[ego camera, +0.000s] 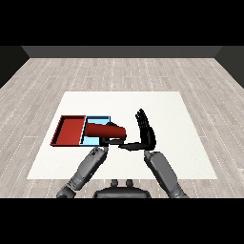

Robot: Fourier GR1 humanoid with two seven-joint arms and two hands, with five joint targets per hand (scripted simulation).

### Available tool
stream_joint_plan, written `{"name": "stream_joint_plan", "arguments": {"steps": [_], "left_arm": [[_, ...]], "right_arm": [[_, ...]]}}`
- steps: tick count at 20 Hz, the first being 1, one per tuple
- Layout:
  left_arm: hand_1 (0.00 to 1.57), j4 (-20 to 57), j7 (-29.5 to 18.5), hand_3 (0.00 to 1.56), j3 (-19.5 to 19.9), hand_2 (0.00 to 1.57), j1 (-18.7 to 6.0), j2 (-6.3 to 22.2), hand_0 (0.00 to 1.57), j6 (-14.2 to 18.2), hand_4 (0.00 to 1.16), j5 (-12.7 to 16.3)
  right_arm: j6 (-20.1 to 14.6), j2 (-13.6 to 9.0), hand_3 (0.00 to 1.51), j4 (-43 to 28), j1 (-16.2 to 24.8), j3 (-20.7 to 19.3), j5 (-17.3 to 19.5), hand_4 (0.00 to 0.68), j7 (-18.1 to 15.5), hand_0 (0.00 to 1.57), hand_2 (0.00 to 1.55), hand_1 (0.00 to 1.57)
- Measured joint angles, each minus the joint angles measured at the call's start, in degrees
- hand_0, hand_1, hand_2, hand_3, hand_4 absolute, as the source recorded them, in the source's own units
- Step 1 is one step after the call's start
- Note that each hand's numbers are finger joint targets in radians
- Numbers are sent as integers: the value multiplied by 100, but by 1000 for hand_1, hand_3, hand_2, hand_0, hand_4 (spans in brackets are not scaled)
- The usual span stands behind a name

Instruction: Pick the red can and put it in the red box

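The red can (102, 129) lies tilted on its side over the light blue tray (98, 119), its darker end pointing right. My left hand (113, 141) sits just beneath the can's right end, its fingers curled round it. The red tray (70, 131) lies directly left of the blue one and holds nothing. My right hand (146, 129) stands to the right of the can, fingers straight and pointing away from me, thumb stretched left toward the left hand. Most of the blue tray's floor is hidden by the can.
The white table (167, 109) stretches well to the right and behind the trays. Both trays sit close to the table's left side. A wooden floor surrounds the table.
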Motion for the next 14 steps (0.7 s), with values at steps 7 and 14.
{"name": "stream_joint_plan", "arguments": {"steps": [7, 14], "left_arm": [[1571, -444, 402, 1487, 510, 1571, 83, 547, 1571, -170, 1125, -135], [1571, -550, 773, 1486, 1132, 1571, 141, 1352, 1571, -225, 1109, -301]], "right_arm": [[432, -438, 0, -953, 880, -447, -304, 0, 35, 0, 0, 0], [828, -812, 0, -1101, 1620, -1029, -600, 0, -173, 0, 0, 0]]}}
